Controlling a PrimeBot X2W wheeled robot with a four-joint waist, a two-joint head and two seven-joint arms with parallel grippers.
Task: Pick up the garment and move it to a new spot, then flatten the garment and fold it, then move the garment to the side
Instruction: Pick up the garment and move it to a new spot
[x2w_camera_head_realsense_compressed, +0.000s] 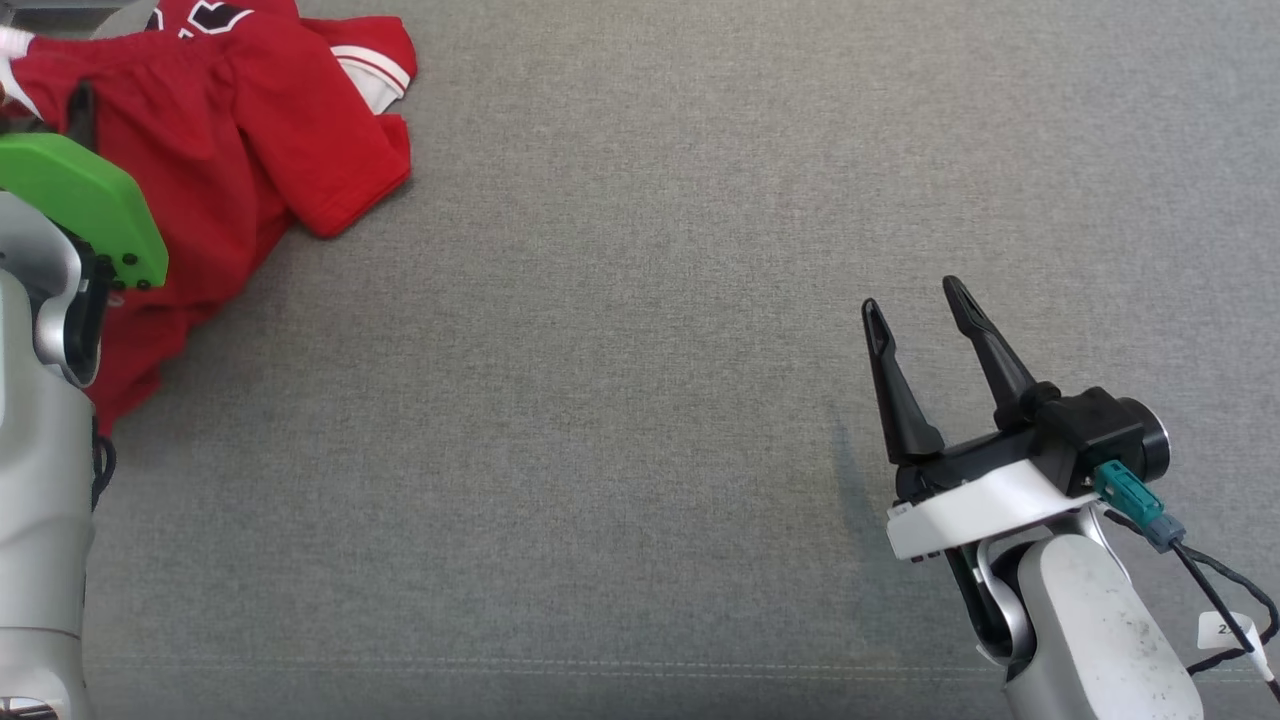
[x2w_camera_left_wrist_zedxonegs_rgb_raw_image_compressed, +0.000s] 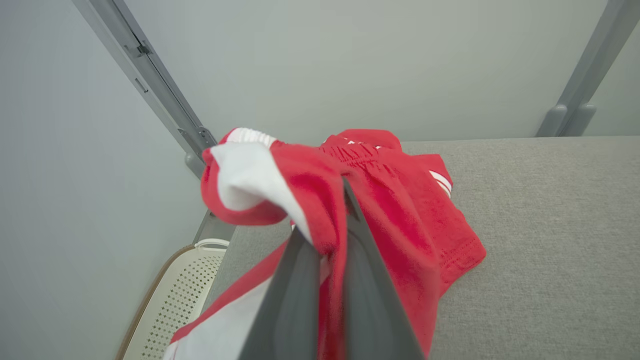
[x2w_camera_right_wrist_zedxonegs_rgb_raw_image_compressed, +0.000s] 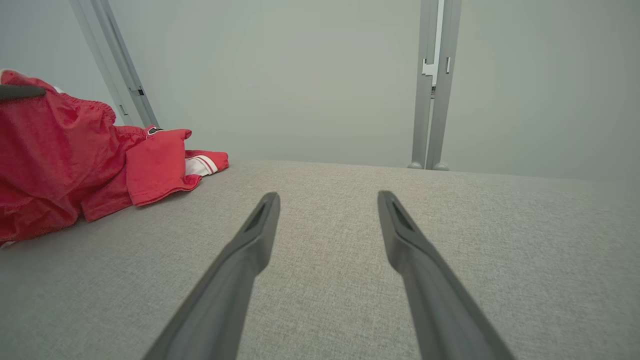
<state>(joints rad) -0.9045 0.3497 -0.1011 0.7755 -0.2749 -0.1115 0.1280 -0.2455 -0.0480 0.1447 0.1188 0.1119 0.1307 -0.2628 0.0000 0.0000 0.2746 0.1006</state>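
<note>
The garment (x2w_camera_head_realsense_compressed: 250, 150) is red with white trim and lies crumpled at the far left corner of the grey table (x2w_camera_head_realsense_compressed: 640, 400). My left gripper (x2w_camera_left_wrist_zedxonegs_rgb_raw_image_compressed: 325, 215) is shut on a bunched fold of the garment (x2w_camera_left_wrist_zedxonegs_rgb_raw_image_compressed: 400, 215), and the cloth drapes over its fingers and lifts a little there. In the head view the left gripper (x2w_camera_head_realsense_compressed: 78, 112) is mostly hidden behind the green wrist cover (x2w_camera_head_realsense_compressed: 90, 205). My right gripper (x2w_camera_head_realsense_compressed: 915, 300) hovers open and empty over bare table at the near right, far from the garment (x2w_camera_right_wrist_zedxonegs_rgb_raw_image_compressed: 60, 150). The fingers of the right gripper (x2w_camera_right_wrist_zedxonegs_rgb_raw_image_compressed: 328, 197) point at the back wall.
Grey metal frame posts (x2w_camera_right_wrist_zedxonegs_rgb_raw_image_compressed: 432, 85) (x2w_camera_left_wrist_zedxonegs_rgb_raw_image_compressed: 150, 85) stand along the table's back edge before a plain wall. A white perforated basket (x2w_camera_left_wrist_zedxonegs_rgb_raw_image_compressed: 185, 290) sits below the table's left edge. Bare grey cloth spans the table's middle and right.
</note>
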